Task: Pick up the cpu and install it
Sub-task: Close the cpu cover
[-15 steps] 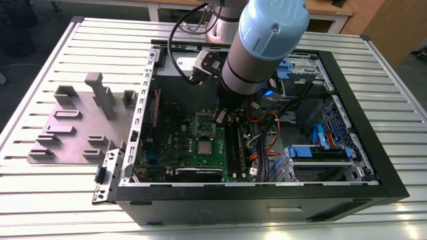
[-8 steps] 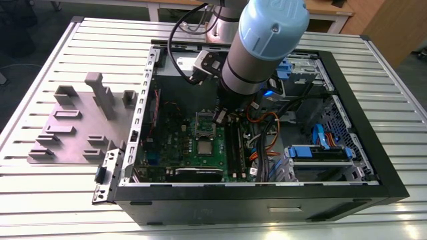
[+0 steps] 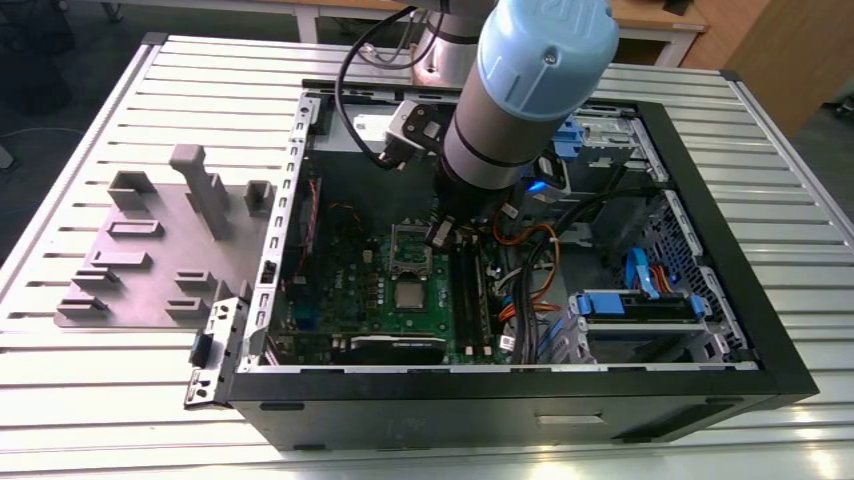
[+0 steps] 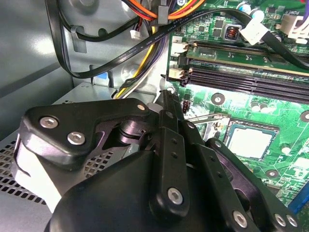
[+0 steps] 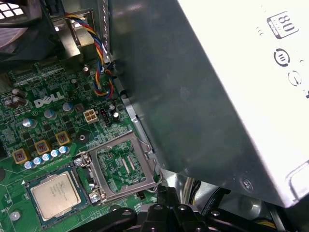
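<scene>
The cpu point(image 3: 407, 292) point(image 5: 55, 194) point(image 4: 249, 141) is a small silvery square lying flat in its socket on the green motherboard point(image 3: 350, 290). Beside it the silver socket frame point(image 5: 120, 164) point(image 3: 407, 252) is hinged open. My gripper point(image 3: 437, 237) is inside the open computer case, just over the frame's far edge and apart from the cpu. In both wrist views its black fingers point(image 4: 166, 99) point(image 5: 166, 193) appear pressed together with nothing between them. A thin wire lever point(image 4: 207, 117) sticks out next to the fingertip.
A large grey power supply box point(image 5: 217, 96) stands close beside the gripper. Black, orange and yellow cables point(image 4: 145, 43) hang near it. Memory slots point(image 4: 251, 72) run alongside the socket. A blue drive caddy point(image 3: 638, 303) is at the exterior view's right, a grey fixture point(image 3: 147, 250) at its left.
</scene>
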Robot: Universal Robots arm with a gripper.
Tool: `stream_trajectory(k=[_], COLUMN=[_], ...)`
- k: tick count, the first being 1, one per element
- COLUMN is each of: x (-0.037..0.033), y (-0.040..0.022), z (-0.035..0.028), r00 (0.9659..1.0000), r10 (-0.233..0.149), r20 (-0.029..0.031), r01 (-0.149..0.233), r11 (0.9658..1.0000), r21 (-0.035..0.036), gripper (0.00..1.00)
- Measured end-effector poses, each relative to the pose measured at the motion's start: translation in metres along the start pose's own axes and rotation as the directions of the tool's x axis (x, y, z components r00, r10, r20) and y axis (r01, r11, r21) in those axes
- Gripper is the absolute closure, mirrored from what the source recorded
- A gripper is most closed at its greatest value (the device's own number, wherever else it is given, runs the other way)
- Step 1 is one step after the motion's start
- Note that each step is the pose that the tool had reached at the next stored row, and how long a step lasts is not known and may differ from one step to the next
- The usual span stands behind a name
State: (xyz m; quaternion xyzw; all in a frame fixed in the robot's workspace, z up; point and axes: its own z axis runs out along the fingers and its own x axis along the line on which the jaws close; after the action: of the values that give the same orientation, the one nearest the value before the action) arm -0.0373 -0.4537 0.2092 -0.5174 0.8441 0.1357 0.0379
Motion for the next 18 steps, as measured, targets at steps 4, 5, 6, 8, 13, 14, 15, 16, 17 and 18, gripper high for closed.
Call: stream_trajectory(k=[4, 5, 6, 8, 13, 14, 15, 16, 17, 18], x=[-0.0002, -0.0002, -0.0003, -0.0006, -0.0013, -0.0014, -0.0015, -0.0016, -0.0017, -0.0018], y=[0.0001, 0.0002, 0.0004, 0.0007, 0.0012, 0.0013, 0.0014, 0.0014, 0.0015, 0.0017], z=[-0.0006, -0.0011, -0.0017, -0.0031, -0.0062, -0.0066, -0.0071, -0.0075, -0.0079, -0.0085], r00=[1.0, 1.0, 1.0, 1.0, 1.0, 1.0, 1.0, 0.9999, 0.9999, 0.9999], r10=[0.0, 0.0, 0.0, 0.0, 0.001, 0.001, 0.001, 0.001, 0.002, 0.002], r20=[-0.0003, -0.0003, -0.0004, -0.0007, -0.0045, -0.0057, -0.0077, -0.0101, -0.0129, -0.0153], r01=[0.0, 0.0, 0.0, 0.0, -0.001, -0.001, -0.001, -0.001, -0.002, -0.002], r11=[1.0, 1.0, 1.0, 1.0, 1.0, 1.0, 1.0, 1.0, 1.0, 1.0], r21=[0.0001, -0.0001, -0.0003, -0.0009, -0.0007, -0.0001, 0.0007, 0.0019, 0.0032, 0.0043], gripper=[0.89, 0.89, 0.89, 0.89, 0.89, 0.89, 0.89, 0.89, 0.89, 0.89])
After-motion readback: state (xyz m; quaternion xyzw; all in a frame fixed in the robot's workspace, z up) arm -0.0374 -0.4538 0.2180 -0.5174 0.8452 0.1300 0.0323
